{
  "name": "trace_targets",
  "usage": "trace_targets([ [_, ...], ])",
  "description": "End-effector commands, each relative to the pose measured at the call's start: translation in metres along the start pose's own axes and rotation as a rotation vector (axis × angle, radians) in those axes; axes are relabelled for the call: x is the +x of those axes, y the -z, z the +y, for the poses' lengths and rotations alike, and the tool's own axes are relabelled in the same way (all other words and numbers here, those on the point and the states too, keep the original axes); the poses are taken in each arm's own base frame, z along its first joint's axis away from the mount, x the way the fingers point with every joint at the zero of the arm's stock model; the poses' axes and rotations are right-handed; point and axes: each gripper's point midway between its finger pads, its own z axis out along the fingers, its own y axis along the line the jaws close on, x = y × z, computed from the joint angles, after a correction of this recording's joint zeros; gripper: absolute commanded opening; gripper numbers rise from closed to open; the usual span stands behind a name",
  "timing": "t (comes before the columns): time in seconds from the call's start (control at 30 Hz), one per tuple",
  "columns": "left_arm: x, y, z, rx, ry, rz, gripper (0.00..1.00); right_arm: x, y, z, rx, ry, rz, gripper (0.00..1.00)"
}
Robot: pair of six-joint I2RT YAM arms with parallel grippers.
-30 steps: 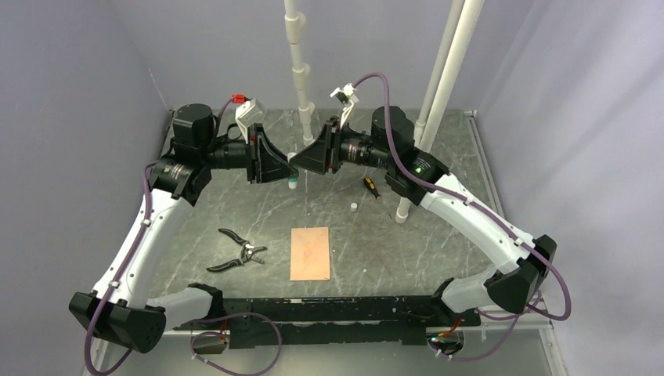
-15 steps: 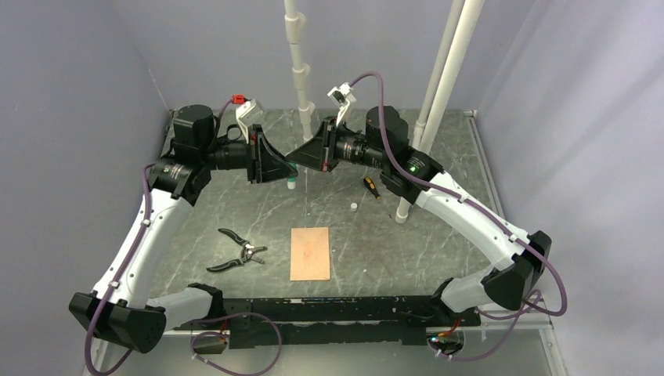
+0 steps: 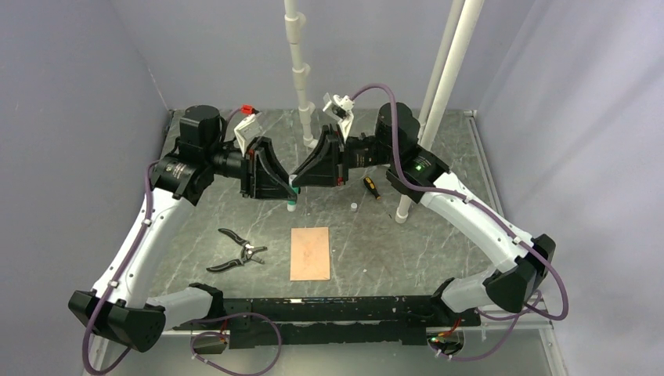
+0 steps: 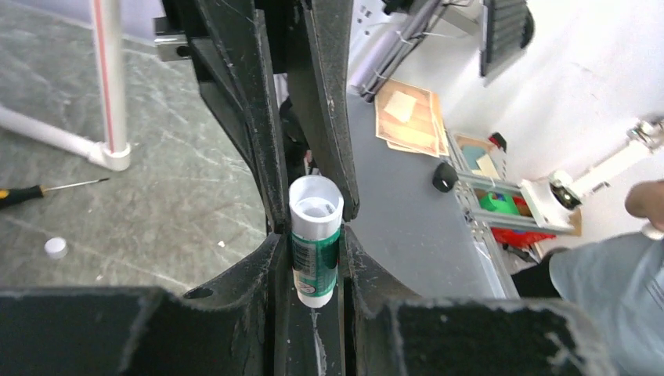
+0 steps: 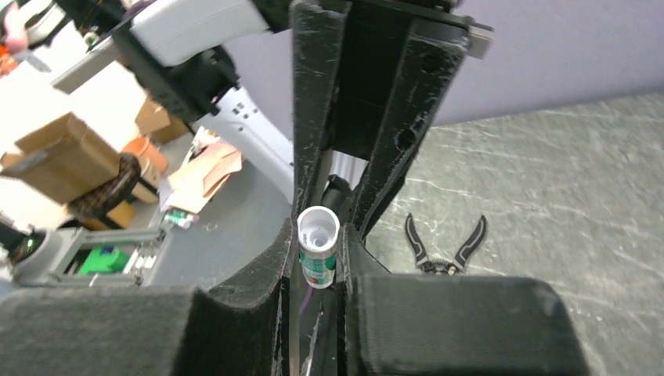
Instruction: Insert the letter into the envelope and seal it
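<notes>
A green-and-white glue stick point(image 3: 291, 202) hangs above the back middle of the table, gripped from both sides. My left gripper point(image 3: 288, 190) is shut on its body point(image 4: 315, 254). My right gripper point(image 3: 298, 177) faces it and is shut on the same stick point(image 5: 318, 262); its black fingers point(image 4: 333, 117) press the stick's white open end. A flat pinkish-tan paper rectangle, which I take for the envelope point(image 3: 310, 253) with its flap down, lies near the front middle, apart from both grippers. No separate letter is visible.
Black-handled pliers point(image 3: 239, 254) lie left of the envelope. A small screwdriver point(image 3: 371, 187) and a white cap point(image 3: 353, 207) lie at the back right. Two white pipes point(image 3: 301, 78) point(image 3: 440, 94) rise from the back of the table.
My right gripper, already at the glue stick, has closed on it. The left gripper, still holding the stick, shifted slightly right and down.
</notes>
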Motion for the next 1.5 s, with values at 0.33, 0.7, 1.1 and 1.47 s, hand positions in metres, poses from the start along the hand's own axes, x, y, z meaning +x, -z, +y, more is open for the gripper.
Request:
trace_targets([
  [0.33,-0.018,0.02,0.078,-0.472,-0.085,-0.063,0.02,-0.027,0.034,-0.084,0.634,-0.273,-0.32,0.75],
  [0.7,-0.011,0.017,0.095,-0.477,0.012,-0.05,0.02,-0.021,0.012,-0.094,0.738,-0.301,-0.287,0.67],
  [1.1,-0.012,0.015,0.082,-0.444,-0.004,-0.069,0.02,-0.022,0.004,-0.093,0.747,-0.326,-0.296,0.39],
  [1.47,-0.015,0.014,0.074,-0.417,-0.025,-0.077,0.02,-0.007,-0.011,-0.103,0.782,-0.342,-0.196,0.43],
])
